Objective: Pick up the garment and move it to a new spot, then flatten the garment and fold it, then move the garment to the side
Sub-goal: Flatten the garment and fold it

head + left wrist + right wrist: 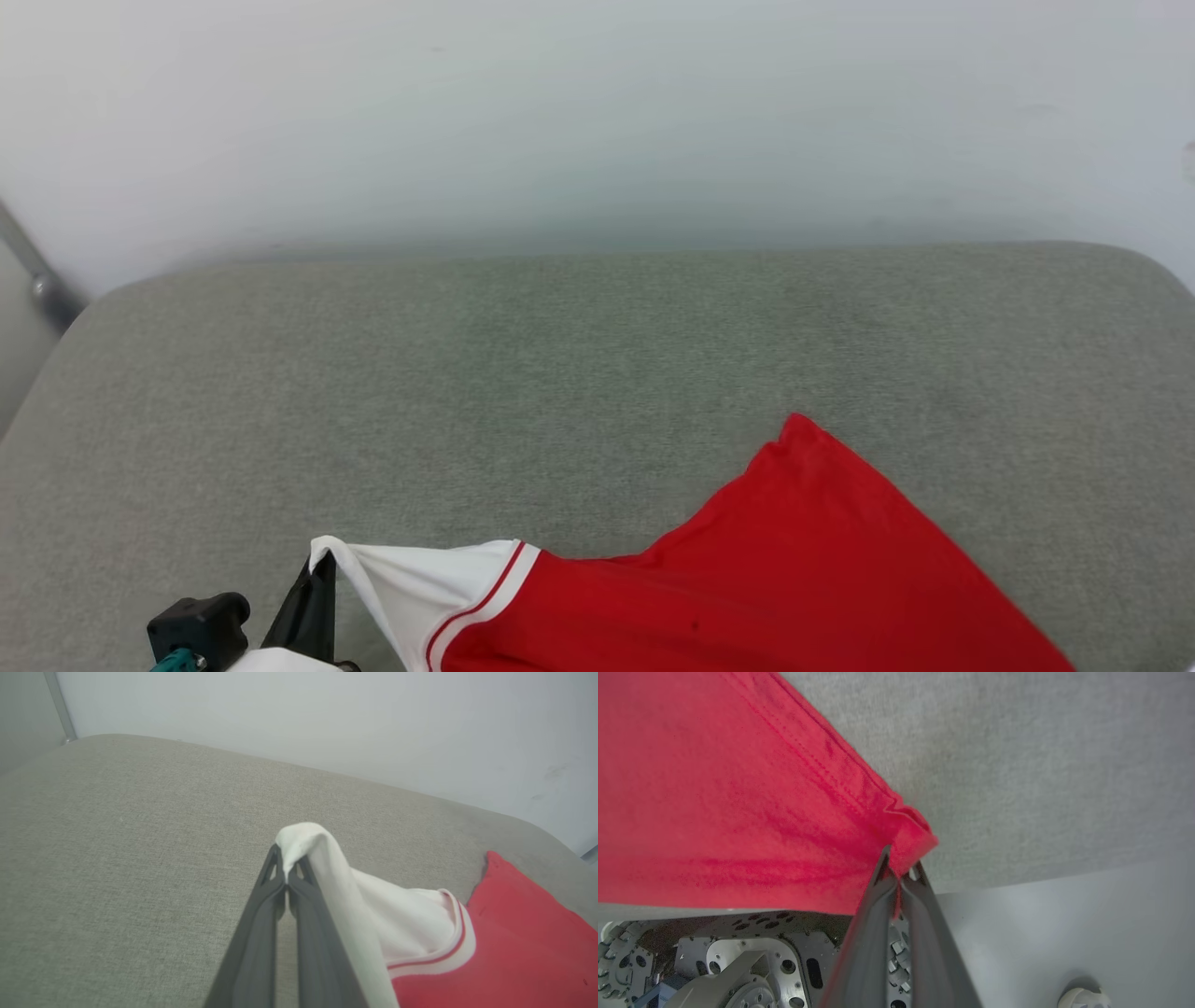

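Garment (794,560) spreads over the near edge of the grey cushion (467,373), right of the middle. One red corner points toward the far edge, where a pale wall (597,112) rises. Its white sleeve (420,579), edged with red-and-white trim, reaches toward the near left corner.

The left gripper (285,858) is pinched tight on the tip of that sleeve, with a small fold of white cloth bunched over its closed fingers. The right gripper (899,868) is clamped on a stitched red hem corner past the cushion's near edge, with the robot's metal base (761,952) below it.

The head view cuts off the lower part of the garment. No lettering or number can be made out on the red cloth. How much of the cloth rests on the cushion and how much hangs from the two grips cannot be told.
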Robot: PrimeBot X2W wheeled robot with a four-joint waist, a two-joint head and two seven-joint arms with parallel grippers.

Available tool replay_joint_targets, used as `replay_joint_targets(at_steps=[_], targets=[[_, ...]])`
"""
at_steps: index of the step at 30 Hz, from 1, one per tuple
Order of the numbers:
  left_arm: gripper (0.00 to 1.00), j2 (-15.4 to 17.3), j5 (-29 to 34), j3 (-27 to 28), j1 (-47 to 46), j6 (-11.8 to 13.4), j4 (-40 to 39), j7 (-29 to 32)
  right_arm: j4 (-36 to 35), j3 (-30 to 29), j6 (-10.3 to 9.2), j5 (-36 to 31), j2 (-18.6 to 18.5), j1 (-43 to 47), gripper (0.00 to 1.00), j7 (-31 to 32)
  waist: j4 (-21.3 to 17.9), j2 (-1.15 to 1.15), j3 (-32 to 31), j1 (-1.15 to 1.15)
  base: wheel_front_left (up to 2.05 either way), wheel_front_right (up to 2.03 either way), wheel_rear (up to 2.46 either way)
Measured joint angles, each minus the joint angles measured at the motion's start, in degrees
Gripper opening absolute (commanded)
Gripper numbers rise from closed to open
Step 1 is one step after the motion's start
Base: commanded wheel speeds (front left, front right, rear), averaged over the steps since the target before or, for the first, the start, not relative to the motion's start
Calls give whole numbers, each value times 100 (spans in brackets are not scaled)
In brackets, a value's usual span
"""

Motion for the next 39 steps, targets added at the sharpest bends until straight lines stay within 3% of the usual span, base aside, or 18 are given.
replay_joint_targets(at_steps=[1, 2, 3, 4, 9, 12, 17, 20, 23, 29, 33, 39], targets=[[0, 13, -9, 7, 11, 19, -7, 14, -65, -22, 1, 7, 111, 190, 0, 0, -62, 0, -22, 0, 0, 0, 0], [0, 23, -14, 5, 13, 31, -22, 49, -107, -73, 1, 38, 225, 352, 7, -2, -122, 0, -35, 0, 0, 0, 0], [0, 35, -15, 0, 13, 37, -24, 80, -146, -114, 1, 56, 328, 474, 39, -26, -170, 0, -41, 1, 0, 0, 0], [0, 41, -15, -4, 13, 38, -34, 88, -187, -145, 1, 56, 410, 568, 100, -62, -208, 0, -41, 0, 0, 0, 0], [0, 88, -15, -43, -1, 64, -54, 210, -528, -310, -1, 90, 653, 613, 100, -598, -277, 0, 43, 2, 0, 0, 0], [0, 100, -14, -64, -18, 65, -74, 232, -771, -318, -1, 37, 688, 372, 100, -1352, -277, 0, 110, 2, 0, 0, 0], [0, 99, -12, -107, -165, 25, -130, 249, -938, -109, -1, 63, 630, -328, 100, -2711, -208, 0, 285, 3, 0, 0, 0], [0, 98, 44, -182, -417, -38, -198, 247, -875, 203, 0, 147, 481, -810, 100, -2924, -123, 0, 490, 3, 0, 0, 0], [0, 68, 114, -268, -676, -83, -270, 244, -760, 591, 0, 302, 289, -1357, 100, -2576, -13, 0, 734, 3, 0, 0, 0], [0, 1, 172, -400, -1100, -210, -267, 178, -349, 1125, 0, 410, 107, -2508, 100, -745, 229, 0, 1240, 4, 0, 0, 0], [0, -59, 219, -480, -1363, -302, -180, 100, -178, 1348, 0, 267, 225, -3109, 100, 305, 410, 0, 1536, 4, 0, 0, 0], [0, -192, 221, -581, -1638, -410, -36, -12, 140, 1741, 0, 146, 348, -3460, 100, 716, 661, 0, 1901, 4, 0, 0, 0]])
